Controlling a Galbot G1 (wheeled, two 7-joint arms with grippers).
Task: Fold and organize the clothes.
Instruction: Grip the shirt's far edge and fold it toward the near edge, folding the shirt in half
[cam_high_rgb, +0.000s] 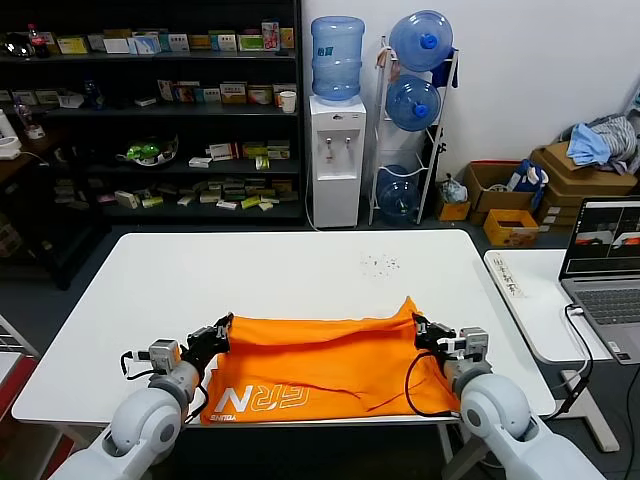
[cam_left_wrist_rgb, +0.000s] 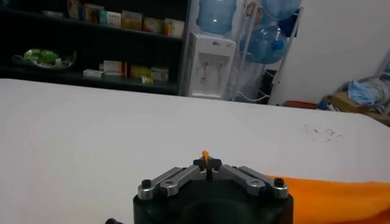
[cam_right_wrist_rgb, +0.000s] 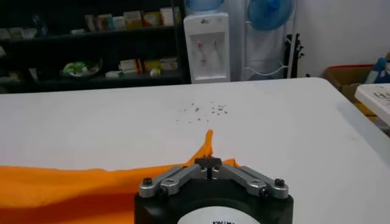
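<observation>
Nearest the head camera are the robot's two grey arms, and just beyond them the orange T-shirt (cam_high_rgb: 320, 365), lying across the near edge of the white table (cam_high_rgb: 290, 270). It is the largest thing in play: a wide, already doubled band of cloth whose far edge is lifted into two small peaks, one at each corner. White block lettering shows on the near left part, and loose wrinkles run across the middle.

The left gripper (cam_high_rgb: 222, 327) has its fingers closed tight on the left corner; in its wrist view only a sliver of orange pokes up between the shut tips. The right gripper (cam_high_rgb: 420, 324) is likewise clamped on the right corner, where a taller point of cloth stands above the tips.

The main risk, as I judge it, is the left hold. So little cloth shows in that pinch that a pull could slide it free, dropping one side and skewing the fold. Uneven travel of the two arms would twist the band and leave a crooked crease. The near hem hangs at the table edge, so dragging toward the robot could tip the shirt off. The cable (cam_high_rgb: 412, 385) by the right wrist lies over the cloth and might snag it.
</observation>
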